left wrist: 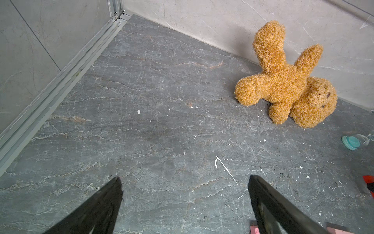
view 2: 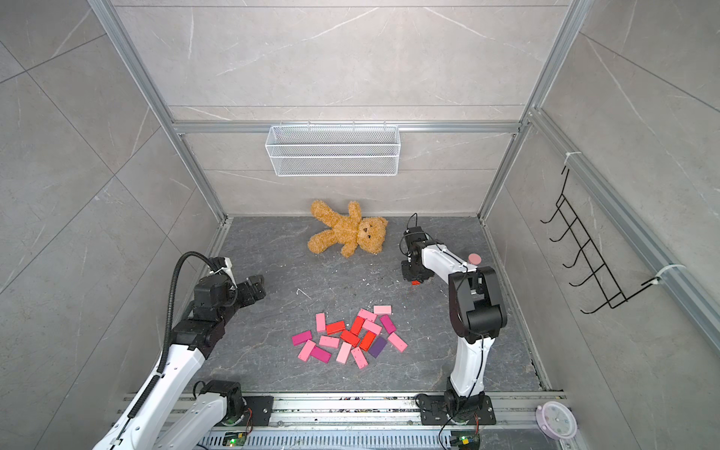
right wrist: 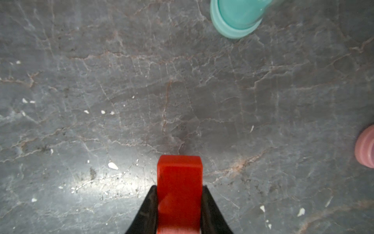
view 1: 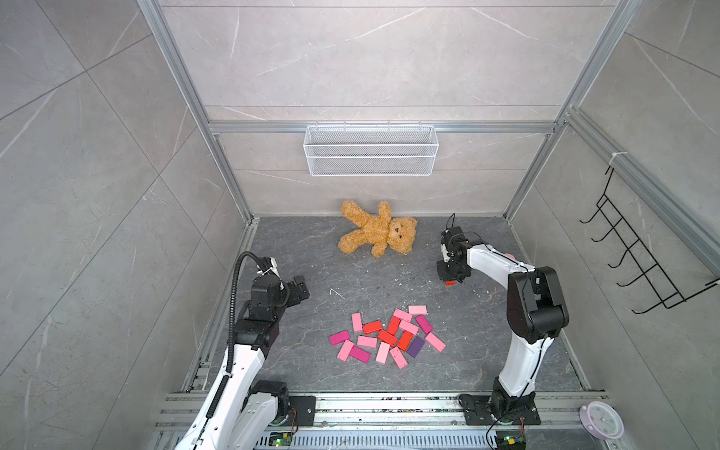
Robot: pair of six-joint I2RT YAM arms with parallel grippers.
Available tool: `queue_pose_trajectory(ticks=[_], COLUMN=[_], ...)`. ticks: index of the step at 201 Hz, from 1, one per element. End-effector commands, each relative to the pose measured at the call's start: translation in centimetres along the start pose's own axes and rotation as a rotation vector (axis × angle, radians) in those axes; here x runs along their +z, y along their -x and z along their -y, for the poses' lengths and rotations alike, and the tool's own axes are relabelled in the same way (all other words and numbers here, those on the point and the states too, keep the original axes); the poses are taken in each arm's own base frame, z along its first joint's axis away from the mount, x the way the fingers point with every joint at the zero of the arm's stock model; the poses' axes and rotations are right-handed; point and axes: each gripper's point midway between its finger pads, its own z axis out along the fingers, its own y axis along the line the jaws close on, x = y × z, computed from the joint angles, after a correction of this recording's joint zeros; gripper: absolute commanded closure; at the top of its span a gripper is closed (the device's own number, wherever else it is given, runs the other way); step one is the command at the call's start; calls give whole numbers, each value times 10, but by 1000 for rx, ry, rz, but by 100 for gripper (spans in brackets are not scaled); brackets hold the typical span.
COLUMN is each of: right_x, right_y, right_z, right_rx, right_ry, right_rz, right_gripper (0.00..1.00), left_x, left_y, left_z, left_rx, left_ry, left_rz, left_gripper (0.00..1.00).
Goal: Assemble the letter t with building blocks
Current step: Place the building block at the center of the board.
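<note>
Right end effector (right wrist: 179,188) clenched on one red block (right wrist: 179,174), loose building blocks (view 1: 387,337) well apart toward its base, left end effector (left wrist: 184,179) released.

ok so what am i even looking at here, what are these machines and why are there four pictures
Two robot arms stand at the near edge of a dark stone surface. Two pictures look down from overhead, side by side; the other two come from cameras on the arms' wrists. On the surface lie a pile of building blocks, pink, magenta, red and one purple, and a teddy bear. The right gripper is shut on a red block, near a teal hourglass. The left gripper is open and holds nothing.
</note>
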Motion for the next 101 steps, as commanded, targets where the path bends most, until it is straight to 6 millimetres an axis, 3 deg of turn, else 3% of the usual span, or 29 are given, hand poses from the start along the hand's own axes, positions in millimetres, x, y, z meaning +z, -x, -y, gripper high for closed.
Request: queue_pose_trajectory(ticks=[1, 101], right_x=[8, 28], right_y=[3, -4], right_z=[1, 7], right_rx=[5, 86], right_ry=[4, 3], right_rz=[-22, -92], right_gripper=[77, 75], left_x=[-3, -3], left_y=[1, 1], left_z=[3, 3], left_rx=[-8, -4], left_ry=[-18, -18], left_rz=[10, 6], left_gripper=[1, 1])
